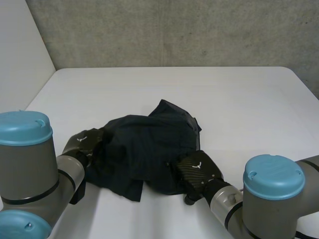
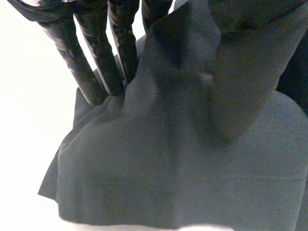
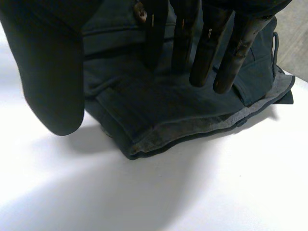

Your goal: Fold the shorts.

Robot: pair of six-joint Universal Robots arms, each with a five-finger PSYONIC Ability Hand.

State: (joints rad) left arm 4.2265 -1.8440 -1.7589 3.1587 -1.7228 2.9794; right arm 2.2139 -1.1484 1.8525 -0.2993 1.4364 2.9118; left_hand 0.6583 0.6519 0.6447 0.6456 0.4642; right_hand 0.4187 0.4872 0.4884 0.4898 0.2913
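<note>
The dark shorts (image 1: 149,149) lie crumpled in a heap on the white table (image 1: 239,99). My left hand (image 1: 85,142) is at the heap's left edge. Its straight fingers (image 2: 91,72) rest their tips on the cloth (image 2: 168,163), and no fold hangs over its thumb (image 2: 240,82), which stands well apart from them. My right hand (image 1: 197,172) is at the near right edge of the shorts. Its straight fingers (image 3: 202,43) touch the top of a folded hem (image 3: 183,120), and its thumb (image 3: 53,82) hovers apart over bare table. Neither hand is curled round the cloth.
Bare white table (image 3: 216,192) lies around the heap. A grey wall (image 1: 174,30) stands behind the table's far edge. Both arms (image 1: 30,169) come in from the near side.
</note>
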